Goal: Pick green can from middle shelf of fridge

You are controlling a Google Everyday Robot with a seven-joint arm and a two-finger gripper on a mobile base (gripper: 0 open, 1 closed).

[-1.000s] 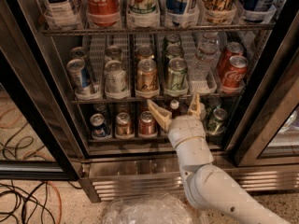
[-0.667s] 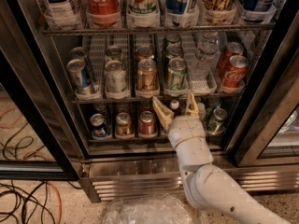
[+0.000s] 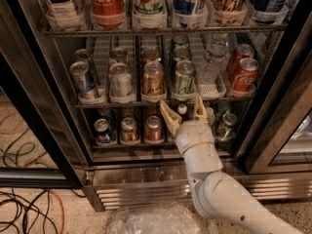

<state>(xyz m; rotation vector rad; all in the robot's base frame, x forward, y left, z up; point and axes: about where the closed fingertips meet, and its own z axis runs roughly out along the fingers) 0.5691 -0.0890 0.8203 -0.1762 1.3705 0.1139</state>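
Note:
The green can [image 3: 185, 78] stands at the front of a lane on the middle shelf [image 3: 97, 104] of the fridge [image 3: 287, 82], between a gold-tan can [image 3: 153, 79] and a clear bottle. More cans stand behind it. My gripper [image 3: 184, 112] is just below the green can, in front of the shelf's front edge. Its two tan fingers [image 3: 169, 118] point up and stand spread apart, with nothing between them. The white arm comes up from the lower right.
Red Coca-Cola cans [image 3: 244, 75] stand at the right of the middle shelf, a blue can [image 3: 84, 80] and a silver can [image 3: 120, 81] at the left. Cans fill the rack above. Small cans [image 3: 153, 129] sit below. Cables [image 3: 24, 208] lie on the floor at left.
My gripper has closed slightly, its fingers still apart. The cans have not moved.

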